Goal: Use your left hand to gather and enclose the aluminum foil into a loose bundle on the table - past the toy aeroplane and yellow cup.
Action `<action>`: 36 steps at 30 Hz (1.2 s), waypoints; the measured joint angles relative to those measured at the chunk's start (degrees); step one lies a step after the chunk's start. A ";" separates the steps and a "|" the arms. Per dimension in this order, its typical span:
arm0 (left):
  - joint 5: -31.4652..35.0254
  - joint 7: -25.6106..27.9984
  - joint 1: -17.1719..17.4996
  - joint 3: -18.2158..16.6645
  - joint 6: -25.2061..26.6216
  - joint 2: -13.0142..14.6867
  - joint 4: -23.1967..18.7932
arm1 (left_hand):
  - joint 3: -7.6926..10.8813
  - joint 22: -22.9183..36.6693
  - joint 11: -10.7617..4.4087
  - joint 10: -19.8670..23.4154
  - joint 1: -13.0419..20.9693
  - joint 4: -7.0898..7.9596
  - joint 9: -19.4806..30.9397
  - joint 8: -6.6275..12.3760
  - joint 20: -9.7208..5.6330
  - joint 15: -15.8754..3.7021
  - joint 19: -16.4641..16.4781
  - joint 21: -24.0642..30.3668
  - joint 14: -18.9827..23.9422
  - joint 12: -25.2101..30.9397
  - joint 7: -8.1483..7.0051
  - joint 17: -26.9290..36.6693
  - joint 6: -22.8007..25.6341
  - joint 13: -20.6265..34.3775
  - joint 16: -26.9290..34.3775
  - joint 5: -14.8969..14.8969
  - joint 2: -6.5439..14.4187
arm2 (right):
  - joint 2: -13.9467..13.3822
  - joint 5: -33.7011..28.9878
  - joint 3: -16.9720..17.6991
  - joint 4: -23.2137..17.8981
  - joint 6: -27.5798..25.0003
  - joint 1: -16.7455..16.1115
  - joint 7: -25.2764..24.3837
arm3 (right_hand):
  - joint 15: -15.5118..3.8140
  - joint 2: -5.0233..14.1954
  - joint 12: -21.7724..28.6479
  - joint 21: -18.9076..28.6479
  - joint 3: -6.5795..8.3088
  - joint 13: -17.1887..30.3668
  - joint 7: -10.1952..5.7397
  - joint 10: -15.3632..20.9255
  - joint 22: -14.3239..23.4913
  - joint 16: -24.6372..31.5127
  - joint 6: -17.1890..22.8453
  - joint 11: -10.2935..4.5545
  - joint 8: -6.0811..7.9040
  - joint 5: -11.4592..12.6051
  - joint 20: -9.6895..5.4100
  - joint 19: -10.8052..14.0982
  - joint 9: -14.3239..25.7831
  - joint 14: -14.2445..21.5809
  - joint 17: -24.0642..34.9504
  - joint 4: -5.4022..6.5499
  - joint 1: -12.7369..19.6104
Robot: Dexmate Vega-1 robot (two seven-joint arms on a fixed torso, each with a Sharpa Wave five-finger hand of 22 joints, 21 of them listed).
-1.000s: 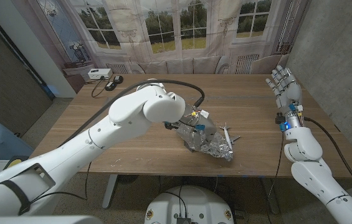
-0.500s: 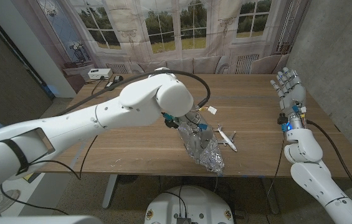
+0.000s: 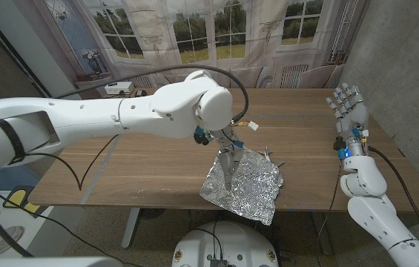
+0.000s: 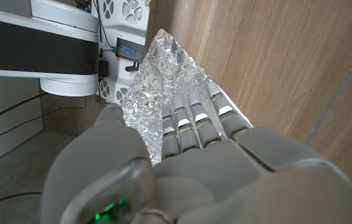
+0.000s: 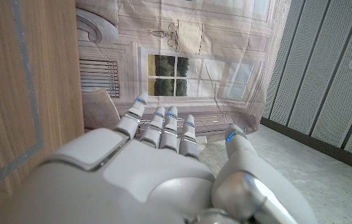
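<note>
The left hand [image 3: 228, 159] reaches down over the crinkled silver sheet of aluminum foil [image 3: 245, 185], its fingers [image 4: 191, 118] extended side by side and pointing toward the near edge of the long wooden table [image 3: 157, 159]. In the left wrist view the fingertips hover above the foil's wrinkled surface while the thumb [image 4: 98, 155] sits off to one side; no foil is pinched between them. The foil lies spread out under and around the hand as a roughly 4-cornered sheet, not bundled, with 1 corner hanging past the table's near edge. Just beyond the foil, on the side toward the right arm, part of a small white toy aeroplane [image 3: 272, 155] pokes out from under the sheet's far edge. A little behind the hand, a small pale tag [image 3: 251, 126] on a thin cable hangs from the left wrist. The bulky white left arm [image 3: 120, 122] comes across from the robot's left, a black cable [image 3: 224, 89] looping over its wrist.

Well apart, near the table's right end, the right hand [image 3: 346, 107] is held about level with its fingers [image 5: 163, 124] spread and slightly fanned, palm unoccupied, grasping nothing. At the far left corner of the table sit a white box-shaped device [image 3: 116, 88] and a small black object beside it. A printed backdrop of windows and trees [image 3: 209, 30] hangs behind the table.
</note>
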 measured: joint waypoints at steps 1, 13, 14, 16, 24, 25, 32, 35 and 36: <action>1.44 1.22 0.47 0.00 0.83 0.36 -0.51 | 1.23 0.00 -0.45 0.44 1.14 -0.79 -0.14 -0.06 -0.02 -0.47 0.38 0.18 0.47 0.00 -0.80 -0.22 0.68 -0.10 0.00 0.00 1.11 | 0.01 0.02 0.04 -0.02 0.00 -0.04 0.06 | 0.00 0.00 0.00 0.00 0.00 0.00 0.00 0.00 0.00 0.00 0.00 0.00 0.00 0.00 0.00 0.00 0.00 0.00 0.00 0.00 0.00; 20.38 14.96 15.02 -9.06 -7.78 4.98 -3.56 | 1.40 -0.27 -5.44 -5.12 2.30 -5.48 -0.26 -3.39 -1.73 -2.05 -2.66 -0.94 -5.56 -3.73 -8.32 -1.05 -5.24 -1.66 -2.81 -0.93 -5.24 | 0.13 0.02 0.10 -0.36 0.35 -0.47 0.69 | -0.21 -0.07 0.00 0.00 0.00 0.00 0.00 0.00 0.00 0.00 0.00 0.00 0.00 0.00 0.00 0.00 0.00 0.21 -0.01 -0.01 -0.07; 20.38 14.96 17.25 -10.78 -7.78 5.13 -3.46 | 1.24 -0.27 -5.66 -5.34 2.39 -5.64 -0.26 -3.39 -1.73 -1.97 -2.66 -0.94 -5.64 -3.73 -8.63 -1.09 -5.51 -1.66 -2.81 -0.84 -5.53 | 0.13 -0.03 0.10 -0.36 0.37 -0.47 0.70 | -0.21 -0.07 0.00 0.00 0.00 0.00 0.00 0.00 0.00 0.00 0.00 0.00 0.00 0.00 0.00 0.00 0.00 0.21 -0.01 -0.01 -0.06; 26.15 18.10 20.32 -13.30 -12.23 5.22 -3.08 | 0.87 -0.27 -6.44 -4.83 2.96 -6.04 -0.26 -3.02 -1.87 -1.96 -2.52 -0.94 -5.58 -3.77 -9.37 -1.20 -4.57 -1.80 -2.81 -0.21 -6.10 | 0.17 -0.16 0.10 -0.50 0.41 -0.52 0.71 | -0.09 -0.06 0.00 0.00 0.00 0.00 0.00 0.00 0.00 0.00 0.00 0.00 0.00 0.00 0.00 0.00 0.00 0.32 -0.01 -0.01 -0.06; 28.74 19.03 31.72 -22.64 -13.81 3.74 0.09 | 1.41 -0.53 -7.57 2.05 5.15 -7.55 -0.26 -1.00 -3.34 -2.29 0.13 -0.95 -1.20 -1.56 -9.55 -1.62 4.85 -2.65 -2.10 0.67 -6.14 | 0.20 -0.75 0.10 -0.58 0.49 -0.52 0.63 | 0.00 -0.08 0.00 0.00 0.00 0.00 0.00 0.00 0.00 0.00 0.00 0.00 0.00 0.00 0.00 0.00 0.00 0.41 -0.01 -0.01 -0.08; 29.71 21.17 33.05 -23.90 -22.37 3.38 0.66 | 1.24 -0.53 -7.97 2.45 5.13 -7.72 -0.26 -1.00 -4.24 -2.28 -0.19 -1.30 -1.20 -1.49 -9.52 -1.62 4.93 -2.71 -2.10 0.67 -6.34 | 0.37 -0.78 -0.20 -0.62 0.50 -0.25 0.61 | 0.00 -0.31 0.00 0.00 0.00 0.00 0.00 0.00 0.00 0.00 0.00 0.00 0.00 0.00 0.00 0.00 0.00 0.41 -0.01 -0.01 -0.30; 26.63 21.62 38.13 -29.45 -29.07 1.71 2.95 | -0.72 -0.80 -6.83 1.23 3.89 -7.45 -0.40 -1.89 -6.13 -1.97 -1.55 -2.61 -2.99 -2.62 -9.63 -1.62 5.77 -3.30 -2.79 1.89 -9.27 | 0.63 -1.15 -0.65 -0.59 0.50 0.25 0.41 | 0.00 -0.29 0.00 0.00 0.01 0.00 0.00 0.00 0.00 0.00 0.01 0.00 0.00 0.00 0.00 0.00 0.00 0.41 -0.01 -0.01 -0.29; 25.76 21.59 39.31 -30.81 -30.62 1.17 3.28 | -0.96 -0.80 -6.19 0.23 4.38 -7.68 -0.35 -1.83 -5.56 -1.97 -1.59 -2.82 -3.38 -2.84 -9.29 -1.61 7.57 -3.51 -2.79 2.73 -9.71 | 0.74 -1.17 -0.77 -0.42 0.54 0.37 0.40 | 0.00 -0.29 0.00 0.00 0.00 0.00 0.00 0.00 0.00 0.00 0.01 0.00 0.00 0.00 0.00 0.00 0.00 0.40 -0.01 -0.01 -0.29; 25.76 21.59 39.69 -31.34 -30.62 0.88 3.32 | -0.96 -0.80 -6.10 0.14 5.21 -7.68 -0.36 -1.43 -5.23 -1.97 -1.26 -2.82 -3.38 -2.84 -9.18 -1.61 9.14 -3.51 -2.79 3.10 -9.75 | 0.74 -1.17 -0.77 -0.42 0.61 0.37 0.40 | 0.00 -0.29 0.00 0.00 0.00 0.00 0.00 0.00 0.00 0.00 0.00 0.00 0.00 0.00 0.00 0.00 0.00 0.40 -0.01 -0.01 -0.29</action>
